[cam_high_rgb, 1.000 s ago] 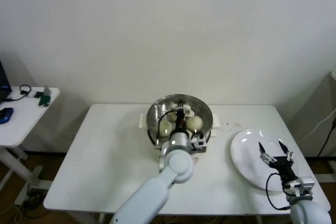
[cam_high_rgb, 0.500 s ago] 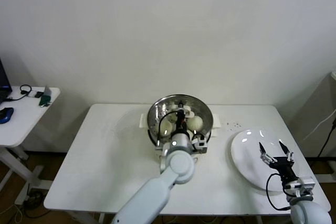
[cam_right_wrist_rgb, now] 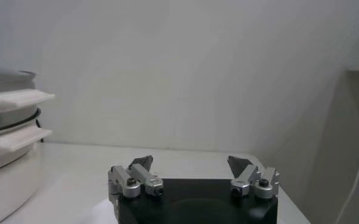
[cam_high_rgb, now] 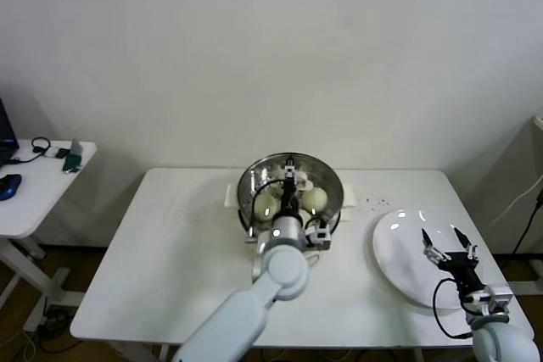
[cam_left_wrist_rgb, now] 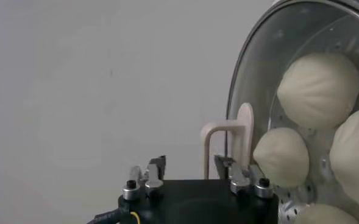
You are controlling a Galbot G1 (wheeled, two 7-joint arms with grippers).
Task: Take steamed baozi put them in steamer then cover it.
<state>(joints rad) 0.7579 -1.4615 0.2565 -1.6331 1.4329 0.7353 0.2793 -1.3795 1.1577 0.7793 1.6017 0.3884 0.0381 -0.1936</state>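
Lower right, the right claw hangs spread over the emptied plate. At centre, the left claw stands released around the cover handle; baozi sit inside the covered steamer. Task looks essentially done.

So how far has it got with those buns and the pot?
Nearly done. The buns sit inside the steamer, and the glass lid is on it. The left gripper stands open around the lid's handle. The plate is bare; the right gripper waits above it.
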